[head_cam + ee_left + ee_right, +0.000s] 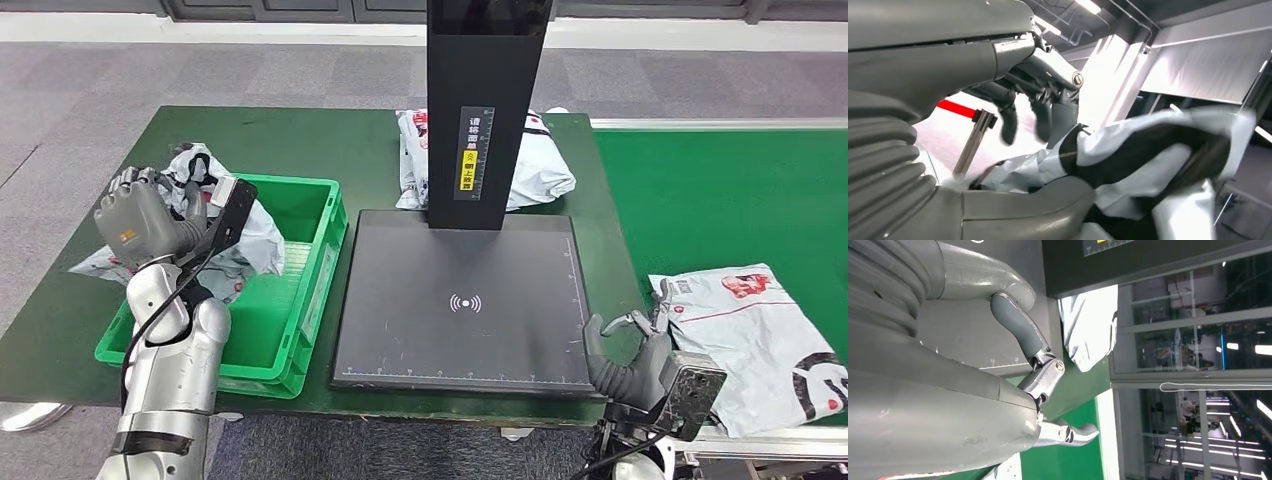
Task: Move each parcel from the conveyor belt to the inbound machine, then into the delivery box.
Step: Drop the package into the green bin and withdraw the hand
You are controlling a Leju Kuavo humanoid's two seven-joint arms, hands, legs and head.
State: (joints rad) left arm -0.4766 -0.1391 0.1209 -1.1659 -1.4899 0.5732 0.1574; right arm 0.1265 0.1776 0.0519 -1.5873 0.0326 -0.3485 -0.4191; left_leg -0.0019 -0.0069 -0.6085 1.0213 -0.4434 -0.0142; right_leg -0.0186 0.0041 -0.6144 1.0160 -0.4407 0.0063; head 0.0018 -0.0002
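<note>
My left hand is raised over the left side of the green delivery box and is letting go of a crumpled white and black parcel. In the left wrist view that parcel lies across the thumb, with the dark fingers curled above it; its far end is blurred. A second white parcel lies on the green conveyor belt at the right. My right hand is open and empty between this parcel and the front right corner of the inbound machine's black plate.
The machine's black column rises at the back of the plate, and a third white parcel lies behind it, seen past my right hand as a white parcel. The dark green table carries box and machine.
</note>
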